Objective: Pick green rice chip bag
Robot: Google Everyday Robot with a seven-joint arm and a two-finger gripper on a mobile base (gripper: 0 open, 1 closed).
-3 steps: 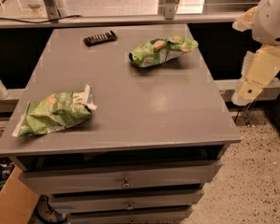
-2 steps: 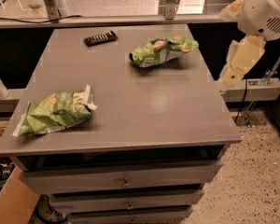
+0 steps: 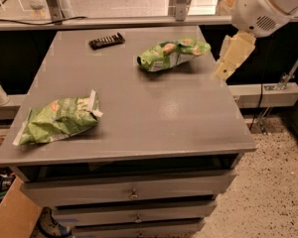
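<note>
The green rice chip bag point(image 3: 171, 54) lies on its side at the back right of the grey cabinet top point(image 3: 154, 118). It is bright green with a white label panel and tan round chip pictures. My gripper point(image 3: 227, 66) hangs from the white arm point(image 3: 260, 6) at the upper right. It sits over the table's right edge, just right of the bag and apart from it, with nothing seen in it.
A paler green bag point(image 3: 59, 119) with a white end strip lies at the front left. A dark flat bar point(image 3: 107, 40) lies at the back left. The cabinet has drawers point(image 3: 134, 192) below. A cardboard box point(image 3: 10, 217) stands on the floor at the left.
The arm and gripper have moved left and inward, from beside the table's right side to over its right edge near the bright green bag. The bags have not moved.
</note>
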